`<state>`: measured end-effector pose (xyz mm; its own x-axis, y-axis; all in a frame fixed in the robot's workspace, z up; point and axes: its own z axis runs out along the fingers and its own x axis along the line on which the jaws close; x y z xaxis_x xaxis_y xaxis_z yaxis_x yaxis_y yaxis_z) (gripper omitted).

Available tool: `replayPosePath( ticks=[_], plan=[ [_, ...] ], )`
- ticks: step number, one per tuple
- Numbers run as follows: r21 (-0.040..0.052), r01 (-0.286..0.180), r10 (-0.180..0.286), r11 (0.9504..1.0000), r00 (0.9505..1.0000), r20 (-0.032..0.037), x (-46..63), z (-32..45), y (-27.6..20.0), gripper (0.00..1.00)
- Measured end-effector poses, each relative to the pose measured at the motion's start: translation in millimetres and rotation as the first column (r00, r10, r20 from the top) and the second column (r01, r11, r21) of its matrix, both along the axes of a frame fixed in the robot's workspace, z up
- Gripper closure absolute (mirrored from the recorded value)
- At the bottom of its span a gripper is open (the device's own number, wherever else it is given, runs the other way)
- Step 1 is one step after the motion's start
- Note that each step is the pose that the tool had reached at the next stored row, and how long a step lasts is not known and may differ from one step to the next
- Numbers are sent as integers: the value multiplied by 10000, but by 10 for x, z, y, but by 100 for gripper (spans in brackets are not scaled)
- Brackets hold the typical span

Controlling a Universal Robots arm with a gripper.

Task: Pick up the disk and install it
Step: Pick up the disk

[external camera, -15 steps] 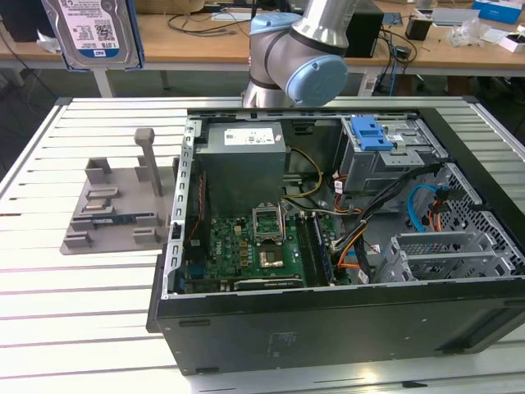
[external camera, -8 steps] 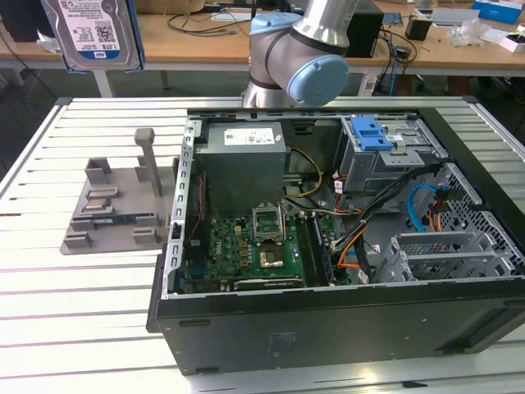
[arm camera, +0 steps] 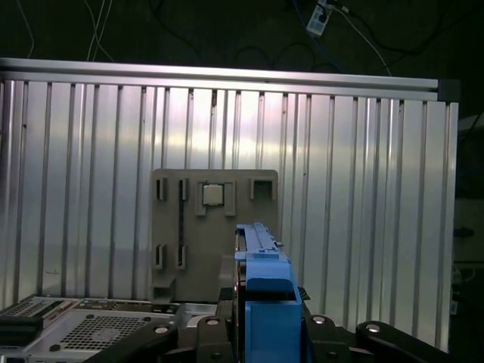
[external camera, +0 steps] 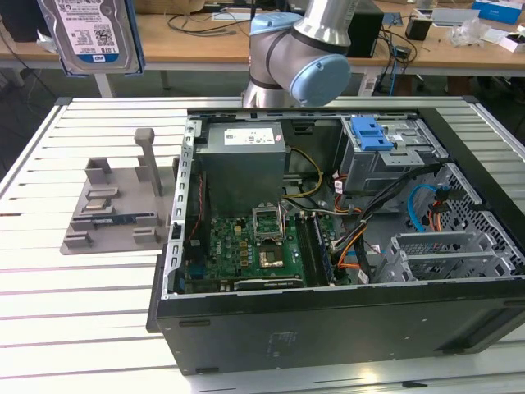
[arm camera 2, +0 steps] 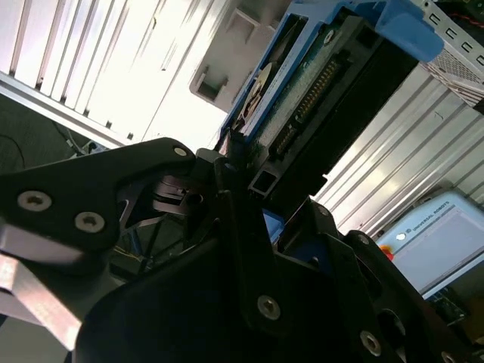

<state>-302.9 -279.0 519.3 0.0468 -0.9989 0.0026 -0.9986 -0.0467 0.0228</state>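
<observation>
Pincer (arm camera: 269, 330) clamped on disk (external camera: 92, 25) | disk aloft over grey fixture (arm camera: 215, 223) | blue-and-white label (external camera: 87, 39) showing

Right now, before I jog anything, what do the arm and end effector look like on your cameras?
In the exterior view, the arm is silver-grey metal tubing with rounded joint housings closed by light blue caps. In the first wrist view, the end effector is matte black, made of flat angular linkage plates fastened with silver screw heads.

At the upper left of the exterior view the disk (external camera: 89, 33) shows silver metal, a glossy paper label and a smooth blue plastic frame, while the table (external camera: 82, 279) is ribbed, shiny aluminium bearing a matt grey plastic fixture (external camera: 111, 209).
</observation>
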Motion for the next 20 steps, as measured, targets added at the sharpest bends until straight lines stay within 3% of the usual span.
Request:
replayPosePath(
  ticks=[11, 20],
  plan=[
    [0, 0, 0, 10000, 10000, 0, 7, 0, -142, 63],
    [0, 0, 0, 10000, 10000, -1, 13, 0, -302, 63]
  ],
)
